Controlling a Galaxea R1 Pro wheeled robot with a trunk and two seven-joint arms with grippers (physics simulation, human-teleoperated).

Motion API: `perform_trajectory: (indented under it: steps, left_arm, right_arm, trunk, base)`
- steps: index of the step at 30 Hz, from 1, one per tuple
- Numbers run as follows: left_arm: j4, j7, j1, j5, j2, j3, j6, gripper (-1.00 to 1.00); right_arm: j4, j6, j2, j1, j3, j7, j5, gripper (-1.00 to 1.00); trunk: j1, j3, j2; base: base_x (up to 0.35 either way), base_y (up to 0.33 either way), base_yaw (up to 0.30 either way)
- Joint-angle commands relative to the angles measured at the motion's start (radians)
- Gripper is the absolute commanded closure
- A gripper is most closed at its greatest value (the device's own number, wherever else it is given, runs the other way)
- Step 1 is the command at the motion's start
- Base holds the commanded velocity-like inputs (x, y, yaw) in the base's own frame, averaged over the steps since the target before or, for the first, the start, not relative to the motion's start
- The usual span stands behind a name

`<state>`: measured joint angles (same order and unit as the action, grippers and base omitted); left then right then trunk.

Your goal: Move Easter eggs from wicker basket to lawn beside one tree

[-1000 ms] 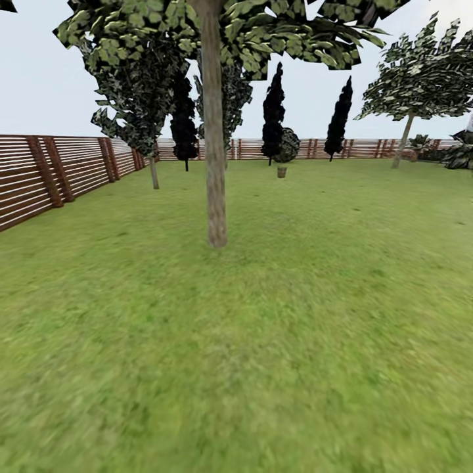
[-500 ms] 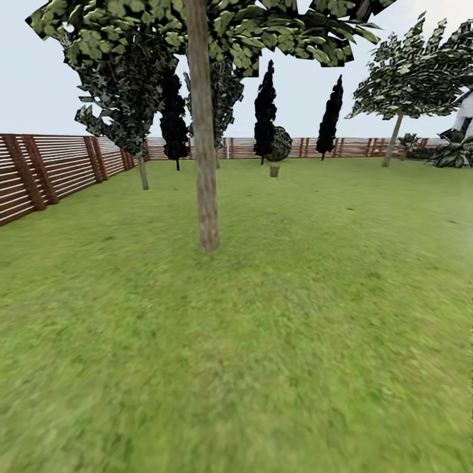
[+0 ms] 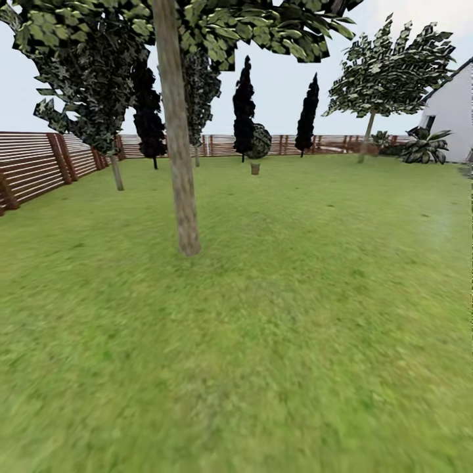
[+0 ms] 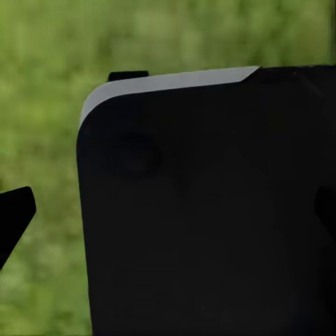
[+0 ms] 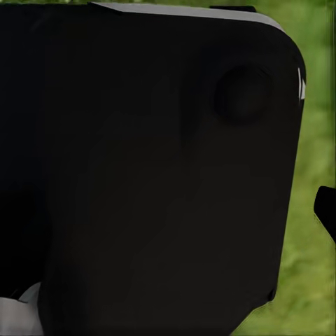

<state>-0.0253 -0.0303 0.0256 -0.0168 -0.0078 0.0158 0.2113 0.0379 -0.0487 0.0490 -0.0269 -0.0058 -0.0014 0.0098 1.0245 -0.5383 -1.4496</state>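
The lawn [image 3: 295,295] spreads out wide and green ahead of me. A tree [image 3: 179,164] with a thick mottled grey-brown trunk stands close by on the left, its leafy crown overhead. The Easter eggs and the wicker basket are out of view. In the left wrist view my left gripper [image 4: 168,213] is open, one dark fingertip [image 4: 14,217] at each side, with a black body panel [image 4: 210,210] and blurred grass behind. In the right wrist view my right gripper [image 5: 168,210] also looks open; one fingertip [image 5: 326,208] shows at the edge, and the other is lost against a black panel.
A second broad-crowned tree [image 3: 366,135] stands far right and a third [image 3: 117,172] far left. Dark conical trees [image 3: 244,108] and a potted round bush [image 3: 256,148] line the back fence [image 3: 39,164]. A white house [image 3: 453,112] and a broad-leaved plant [image 3: 426,146] are at the right.
My head camera has swung to the right: the near tree and fence have slid left in the picture, and the white house has come into view at the right edge.
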Motion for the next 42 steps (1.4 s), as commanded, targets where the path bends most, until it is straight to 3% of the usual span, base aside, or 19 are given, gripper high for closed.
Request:
perform_trajectory:
  steps: [1,16,42]
  left_arm:
    - [0.001,-0.001,0.001,-0.002,0.0,0.001,0.003,-1.0]
    - [0.001,0.0,0.001,-0.002,0.0,0.001,0.003,-1.0]
    - [0.001,-0.001,0.001,-0.002,0.0,0.003,0.003,-1.0]
  right_arm:
    - [-0.001,-0.003,0.0,-0.001,-0.001,0.0,0.001,-1.0]
    - [-0.001,-0.003,0.0,-0.001,0.0,0.0,0.001,-1.0]
    - [-0.001,-0.003,0.0,-0.001,0.0,0.003,0.001,-1.0]
  trunk:
    - [0.001,-0.001,0.0]
    - [0.001,-0.004,0.0]
    - [0.001,-0.033,0.0]
  base:
    - [0.339,0.0,-0.063]
    - [0.339,0.0,-0.039]
    - [0.339,0.0,-0.199]
